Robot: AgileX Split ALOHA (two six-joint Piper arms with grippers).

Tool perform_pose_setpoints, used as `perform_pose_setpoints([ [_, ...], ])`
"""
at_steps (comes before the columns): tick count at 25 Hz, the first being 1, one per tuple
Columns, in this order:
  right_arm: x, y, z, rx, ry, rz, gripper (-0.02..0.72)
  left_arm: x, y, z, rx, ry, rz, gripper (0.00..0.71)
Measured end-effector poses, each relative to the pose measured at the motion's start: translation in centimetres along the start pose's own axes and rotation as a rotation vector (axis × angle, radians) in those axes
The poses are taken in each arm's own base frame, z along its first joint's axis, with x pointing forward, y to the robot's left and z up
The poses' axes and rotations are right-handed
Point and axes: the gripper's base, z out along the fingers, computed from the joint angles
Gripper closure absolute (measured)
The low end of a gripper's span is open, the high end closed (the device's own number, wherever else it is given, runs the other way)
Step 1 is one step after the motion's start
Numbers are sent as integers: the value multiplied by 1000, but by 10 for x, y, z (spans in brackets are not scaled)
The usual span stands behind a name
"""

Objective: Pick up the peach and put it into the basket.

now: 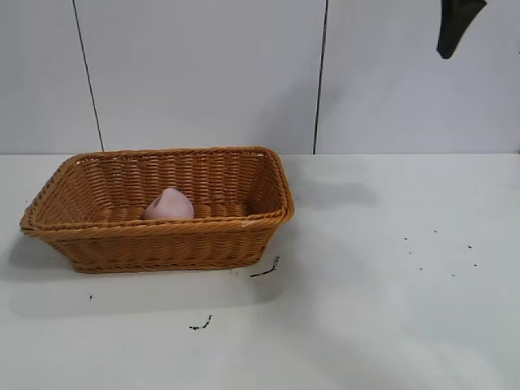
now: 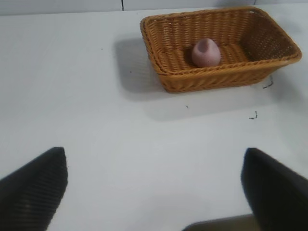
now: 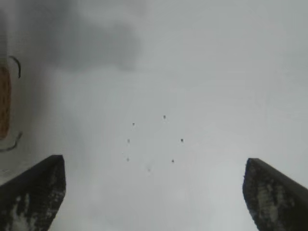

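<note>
A white desk [image 1: 390, 325] fills the lower half of the exterior view, its matte surface evenly lit and carrying soft grey shadows. Behind the desk stands a pale grey wall [image 1: 203, 73] of flat panels, divided by two thin dark vertical seams [image 1: 322, 73], one slightly slanted, the other nearly straight. The wall meets the far edge of the desk in a straight line. On the desk, a scatter of small dark specks [image 1: 439, 248] lies toward the right side, and two short dark squiggly marks [image 1: 266, 269] sit nearer the front edge, left of the specks. Light is diffuse, without hard glare.
</note>
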Motion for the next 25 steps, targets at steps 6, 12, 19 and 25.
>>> perform_pose_setpoints([
  [6,106,4,1,-33,29,14,8,0,0,0,0,0,0,16],
  [12,182,5,6,-32,-221,12,8,0,0,0,0,0,0,16],
  [19,230,6,-14,-29,-561,-2,8,0,0,0,0,0,0,16],
  [25,260,6,-28,-28,-770,-11,8,0,0,0,0,0,0,16],
])
